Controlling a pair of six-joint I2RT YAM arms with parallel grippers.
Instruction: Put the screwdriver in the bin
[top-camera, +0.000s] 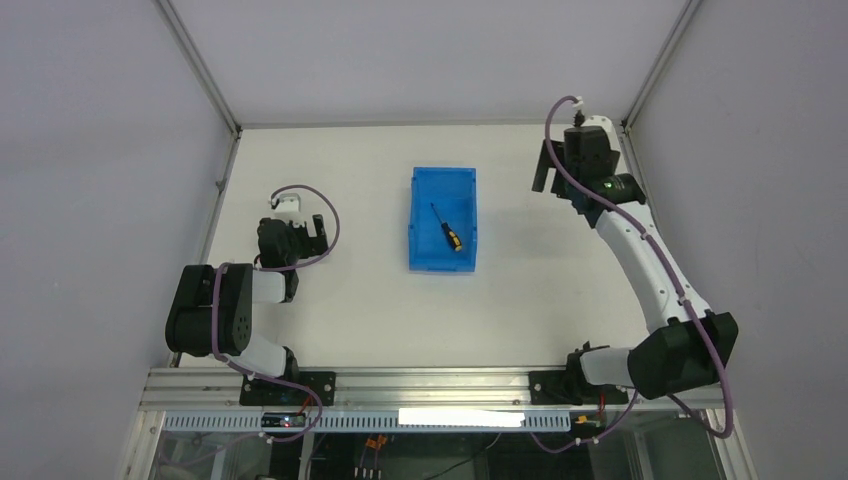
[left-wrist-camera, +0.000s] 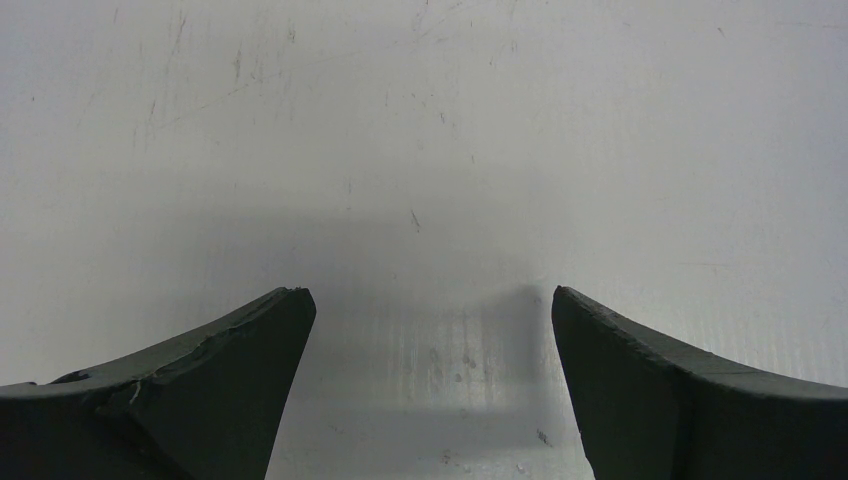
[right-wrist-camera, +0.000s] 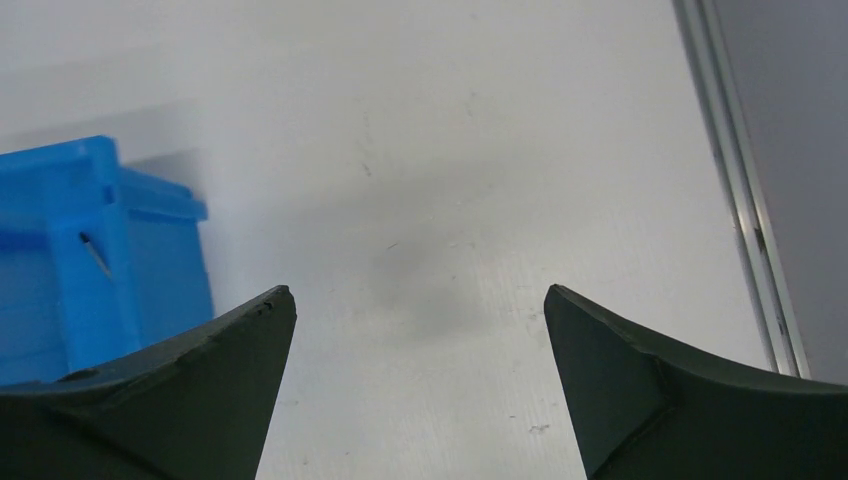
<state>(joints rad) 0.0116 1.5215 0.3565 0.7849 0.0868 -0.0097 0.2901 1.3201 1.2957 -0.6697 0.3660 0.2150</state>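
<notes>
Small screwdriver (top-camera: 447, 228) with a yellow-and-black handle lies diagonally inside the rectangular bright blue plastic bin (top-camera: 414, 225) on the white table (top-camera: 340, 300) — right gripper (right-wrist-camera: 418, 300) off to the bin's right, jaws spread, holding nothing — left gripper (left-wrist-camera: 430, 300) likewise agape, empty.

The left arm (top-camera: 215, 310) sits folded at lower left, left gripper (left-wrist-camera: 430, 296) jaws parted; the right arm (top-camera: 640, 250) stretches to upper right, right gripper (right-wrist-camera: 418, 292) jaws spread wide.

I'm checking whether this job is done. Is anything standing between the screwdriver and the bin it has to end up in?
Nothing visible does. The screwdriver lies inside the bin, slantwise on its floor. The right gripper stands open off to the bin's side, holding nothing.
</notes>
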